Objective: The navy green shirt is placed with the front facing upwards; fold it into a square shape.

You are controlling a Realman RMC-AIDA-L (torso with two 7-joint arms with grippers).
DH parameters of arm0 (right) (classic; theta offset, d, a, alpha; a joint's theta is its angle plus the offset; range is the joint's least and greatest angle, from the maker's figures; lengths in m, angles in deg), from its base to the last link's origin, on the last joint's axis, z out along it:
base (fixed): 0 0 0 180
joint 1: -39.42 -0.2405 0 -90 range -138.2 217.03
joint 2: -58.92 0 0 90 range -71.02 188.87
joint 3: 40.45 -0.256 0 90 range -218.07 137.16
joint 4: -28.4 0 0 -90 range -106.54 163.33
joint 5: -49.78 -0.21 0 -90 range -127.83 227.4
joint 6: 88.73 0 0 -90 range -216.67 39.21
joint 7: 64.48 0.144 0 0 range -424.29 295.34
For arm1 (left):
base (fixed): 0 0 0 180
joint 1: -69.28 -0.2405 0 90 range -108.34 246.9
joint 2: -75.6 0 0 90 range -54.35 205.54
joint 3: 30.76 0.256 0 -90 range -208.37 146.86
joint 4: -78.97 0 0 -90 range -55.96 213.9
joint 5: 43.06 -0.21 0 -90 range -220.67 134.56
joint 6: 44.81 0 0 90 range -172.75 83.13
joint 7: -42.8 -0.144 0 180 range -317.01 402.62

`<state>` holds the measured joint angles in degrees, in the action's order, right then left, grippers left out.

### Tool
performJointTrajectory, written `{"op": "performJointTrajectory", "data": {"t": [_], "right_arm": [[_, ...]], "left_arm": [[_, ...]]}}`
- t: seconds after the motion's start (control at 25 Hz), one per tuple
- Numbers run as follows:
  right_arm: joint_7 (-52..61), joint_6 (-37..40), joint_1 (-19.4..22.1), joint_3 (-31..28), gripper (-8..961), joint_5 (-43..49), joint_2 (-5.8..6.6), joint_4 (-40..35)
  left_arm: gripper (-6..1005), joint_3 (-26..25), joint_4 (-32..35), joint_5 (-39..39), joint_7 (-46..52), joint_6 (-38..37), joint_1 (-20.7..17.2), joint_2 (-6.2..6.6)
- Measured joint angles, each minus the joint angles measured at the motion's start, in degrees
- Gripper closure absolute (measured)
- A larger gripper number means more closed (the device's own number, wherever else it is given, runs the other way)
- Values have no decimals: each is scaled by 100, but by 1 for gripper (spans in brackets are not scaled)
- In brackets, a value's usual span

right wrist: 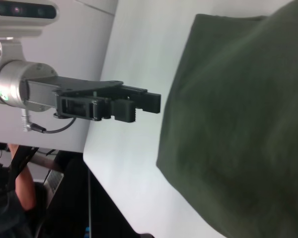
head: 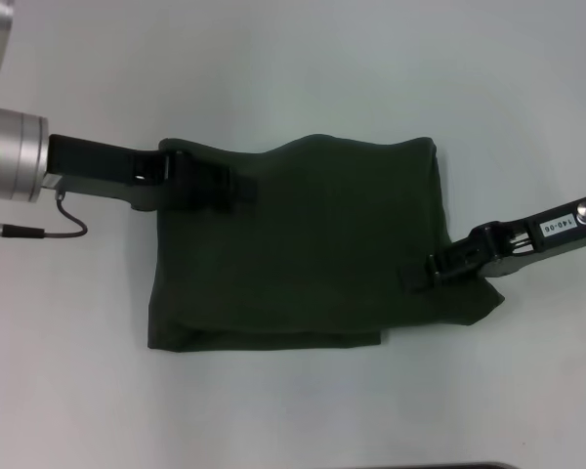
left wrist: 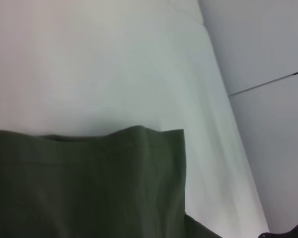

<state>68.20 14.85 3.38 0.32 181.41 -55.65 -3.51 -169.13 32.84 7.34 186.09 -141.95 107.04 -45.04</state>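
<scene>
Reaching in from the robot's left, the left tool (head: 236, 186) hangs over the far left part of the navy green shirt (head: 313, 244), its dark fingers about half open; the right wrist view shows them from the side with nothing between them, and that view puts them clear of the cloth edge, so they seem to hover rather than grip. The right tool (head: 420, 274) comes in from the opposite side and sits at the shirt's right portion, toward the near corner; whether its fingers are spread or pinching fabric cannot be told from these views. The shirt lies in the middle of the white bench (head: 293, 59), already gathered into a compact, roughly rectangular bundle with no sleeves, collar or lettering showing, only plain dark green. Several layers are stacked: a lower layer peeks out along the near edge, and the near right corner juts past the rest. The far edge is wavy and the left side runs longer than the right. Judging from this, the main folds appear done and the task is near its end; what seems left is tidying the uneven near edge and protruding corner so the outline reads as a square, then clearing both arms.
</scene>
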Motion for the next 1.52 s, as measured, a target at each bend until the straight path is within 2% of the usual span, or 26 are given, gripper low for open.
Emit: {"op": "performJointTrajectory", "data": {"t": [0.24, 0.4, 0.72, 0.92, 1.2, 1.36, 1.44, 1.48, 1.52], "right_arm": [[13, -226, 95, 19, 600, 166, -25, 3], [30, -310, 110, 19, 601, 314, -58, 10], [30, -478, 123, 17, 601, 604, -100, 98], [108, -627, 133, 6, 601, 729, -53, 147], [116, -484, 141, -68, 600, 706, -33, 99], [69, -179, 142, -265, 600, 374, 39, 15], [61, -125, 141, -276, 600, 278, 46, 14], [57, -120, 138, -264, 600, 269, 45, 13], [54, -119, 130, -252, 600, 276, 42, 14]], "left_arm": [[528, 277, 181, -24, 263, 543, 72, -44], [528, 577, 352, -25, 379, 838, 87, -10], [527, 712, 403, -25, 426, 897, 61, 37], [527, 725, 403, -23, 447, 945, 53, 96], [527, 700, 356, 14, 428, 874, 50, 104], [526, 710, 304, 44, 388, 678, 84, 60], [526, 735, 302, 44, 369, 638, 103, -4], [526, 745, 302, 42, 338, 685, 125, -93], [526, 745, 302, 42, 338, 685, 125, -93]]}}
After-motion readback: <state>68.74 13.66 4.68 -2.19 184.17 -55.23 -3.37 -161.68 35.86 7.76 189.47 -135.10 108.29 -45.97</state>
